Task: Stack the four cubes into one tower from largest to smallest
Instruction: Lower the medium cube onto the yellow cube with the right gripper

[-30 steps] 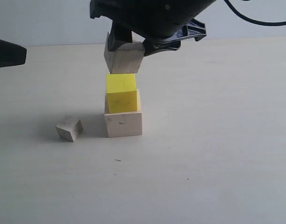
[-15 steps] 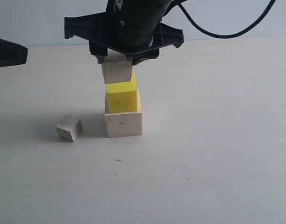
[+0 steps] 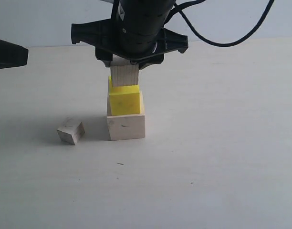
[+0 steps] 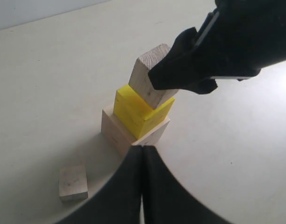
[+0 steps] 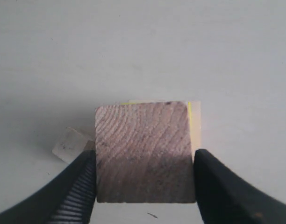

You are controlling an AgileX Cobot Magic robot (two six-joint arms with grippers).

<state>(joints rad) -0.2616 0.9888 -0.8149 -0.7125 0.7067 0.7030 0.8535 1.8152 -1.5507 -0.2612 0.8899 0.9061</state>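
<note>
Gripping a middle-sized wooden cube (image 5: pixel 143 154) by two opposite sides, my right claw (image 3: pixel 124 66) reaches down from above at the centre of the scene. The claw is spread partway, just wide enough for the cube, and both black fingers press flat against the wood. The cube's end grain faces up toward my wrist.

The cube sits right at the top face of a yellow cube (image 3: pixel 125 101). I cannot tell whether it rests on the yellow or hangs a hair above it. From the side it looks turned a little out of line with the yellow cube.

The yellow cube stands on a large pale cube (image 3: pixel 126 126), set toward its front edge, and that one stands on the light table (image 3: pixel 222 157). These make the lower part of the tower.

A small wooden cube (image 3: pixel 70 132) lies alone on the table to the left of the tower, apart from it and turned at an angle.

My left claw (image 4: pixel 142 154) is off to the left side, above the table, fingers pressed together with nothing between them.

A black cable (image 3: pixel 222 44) loops away from my right arm against the pale wall.
</note>
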